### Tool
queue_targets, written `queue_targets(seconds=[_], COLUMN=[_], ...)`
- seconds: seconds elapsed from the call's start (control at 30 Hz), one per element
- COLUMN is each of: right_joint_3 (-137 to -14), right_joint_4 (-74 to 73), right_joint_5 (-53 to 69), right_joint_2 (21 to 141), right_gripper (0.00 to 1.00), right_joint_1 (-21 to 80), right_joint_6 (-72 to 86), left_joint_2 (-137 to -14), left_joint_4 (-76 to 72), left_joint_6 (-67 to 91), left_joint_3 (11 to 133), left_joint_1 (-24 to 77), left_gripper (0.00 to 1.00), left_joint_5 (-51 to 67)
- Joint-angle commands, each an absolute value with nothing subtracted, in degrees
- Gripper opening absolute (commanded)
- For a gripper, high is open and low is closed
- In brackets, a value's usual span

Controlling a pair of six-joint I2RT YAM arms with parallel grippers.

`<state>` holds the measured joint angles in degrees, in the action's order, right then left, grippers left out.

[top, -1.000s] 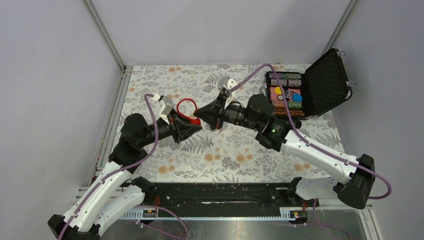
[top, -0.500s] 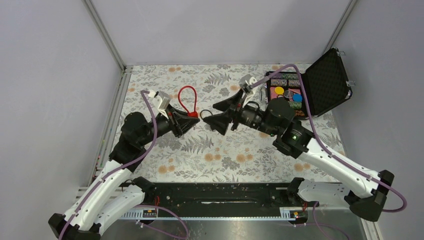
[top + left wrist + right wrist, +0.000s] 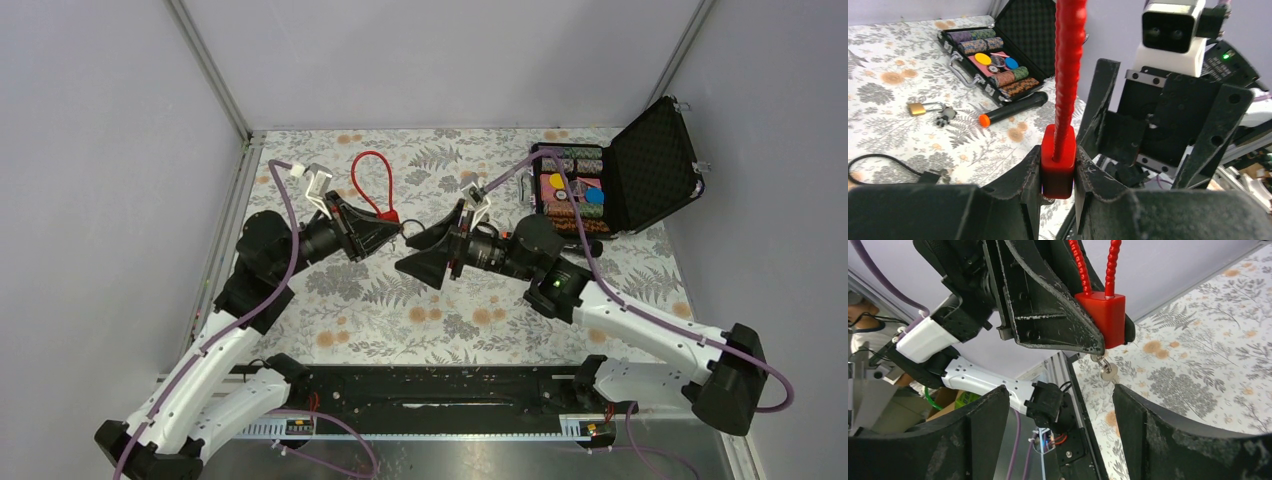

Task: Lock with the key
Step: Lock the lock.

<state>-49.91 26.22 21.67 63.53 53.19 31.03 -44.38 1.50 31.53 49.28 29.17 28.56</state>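
A red block (image 3: 1058, 161) with a red cable loop (image 3: 371, 181) sits pinched between the jaws of my left gripper (image 3: 1058, 172), held above the table with the loop pointing up. The key (image 3: 1108, 372), small and silvery on a ring, hangs from the underside of the red block (image 3: 1107, 319). My right gripper (image 3: 1060, 390) faces it with jaws wide apart and nothing between them; the key sits just past the tip of one finger (image 3: 1128, 400). In the top view my right gripper (image 3: 420, 256) stands just right of my left gripper (image 3: 392, 228).
An open black case of poker chips (image 3: 620, 175) stands at the back right. A black marker with an orange tip (image 3: 1013, 107), a small brass padlock (image 3: 917, 108) and a black cable loop (image 3: 878, 162) lie on the floral cloth.
My right gripper opened, let go at the red block, and drew back a little. My left arm lifted the red lock and swung its loop further back.
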Motion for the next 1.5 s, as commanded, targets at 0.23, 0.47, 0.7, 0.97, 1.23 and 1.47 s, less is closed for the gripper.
queue_targets(seconds=[0.23, 0.47, 0.7, 0.97, 1.23, 1.47], right_joint_3=[-55.64, -58.05, -59.3, -59.95, -61.26, -60.85], right_joint_4=[37.35, 37.15, 33.73, 31.67, 26.96, 24.5], right_joint_5=[23.98, 24.0, 21.26, 18.54, 19.72, 20.04], right_joint_2=[70.48, 72.47, 72.6, 72.2, 71.89, 70.62], right_gripper=[0.66, 0.35, 0.0, 0.0, 0.0, 0.0], right_joint_1=[53.04, 53.04, 53.06, 53.06, 53.06, 53.01], right_joint_6=[31.11, 30.24, 28.47, 27.68, 24.15, 21.26], left_joint_2=[-44.3, -44.18, -43.47, -42.74, -42.86, -44.38], left_joint_4=[-3.85, -4.15, -4.66, -4.0, -2.1, 4.48], left_joint_6=[41.05, 43.04, 43.5, 43.58, 42.29, 42.44], left_joint_3=[53.0, 53.35, 52.28, 51.62, 51.81, 52.56], left_joint_1=[28.5, 28.39, 28.09, 27.78, 27.74, 27.49], left_gripper=[0.0, 0.01, 0.17, 0.5, 0.66, 0.7], left_joint_5=[28.38, 28.91, 29.11, 28.63, 26.98, 23.61])
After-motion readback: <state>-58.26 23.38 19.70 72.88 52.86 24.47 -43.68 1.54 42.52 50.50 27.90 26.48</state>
